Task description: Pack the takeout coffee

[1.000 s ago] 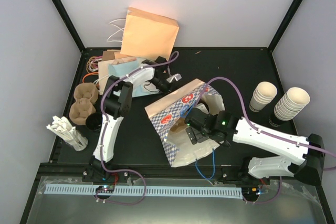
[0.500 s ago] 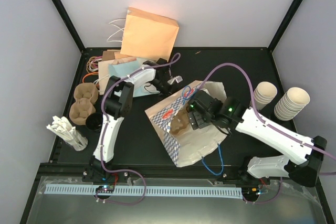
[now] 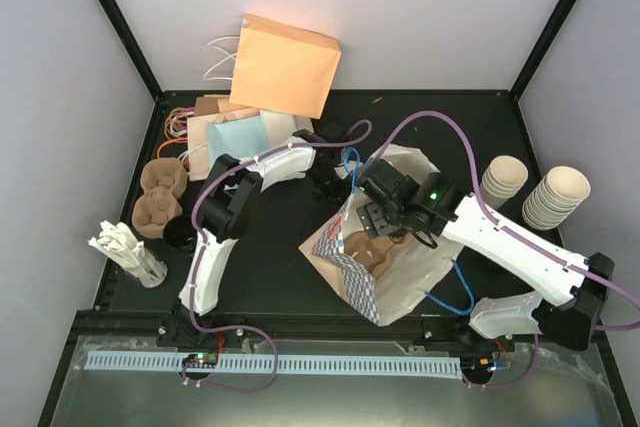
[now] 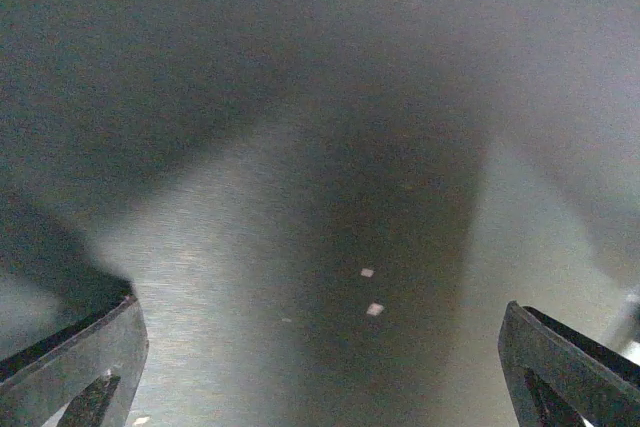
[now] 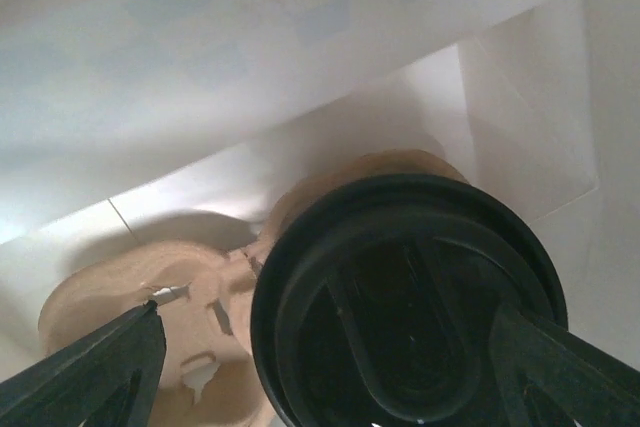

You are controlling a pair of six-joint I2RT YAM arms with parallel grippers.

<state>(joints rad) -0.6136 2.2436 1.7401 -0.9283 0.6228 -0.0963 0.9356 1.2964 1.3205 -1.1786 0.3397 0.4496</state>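
The takeout coffee (image 5: 400,307), capped with a black lid (image 5: 300,237), sits in a pulp carrier (image 3: 362,247) inside the blue-checked bag (image 3: 400,282), which lies open-mouthed on the table (image 3: 270,237). I judge it light, but top-heavy if filled. Its thin paper wall would likely buckle under a hard squeeze, and the lid could pop. The safest hold looks to be just beneath the lid, where the rolled rim stiffens the cup, with a gentle close.

The right arm reaches diagonally from its base to the bag's mouth, wrist angled down into it. The right pincer (image 3: 385,215) is spread wide astride the lid with a clear gap on one side; whether the other finger touches the cup I cannot tell. The left arm stretches out and bends rightward. The left pincer (image 3: 332,172) is wide open and empty, just beside the bag's far edge.
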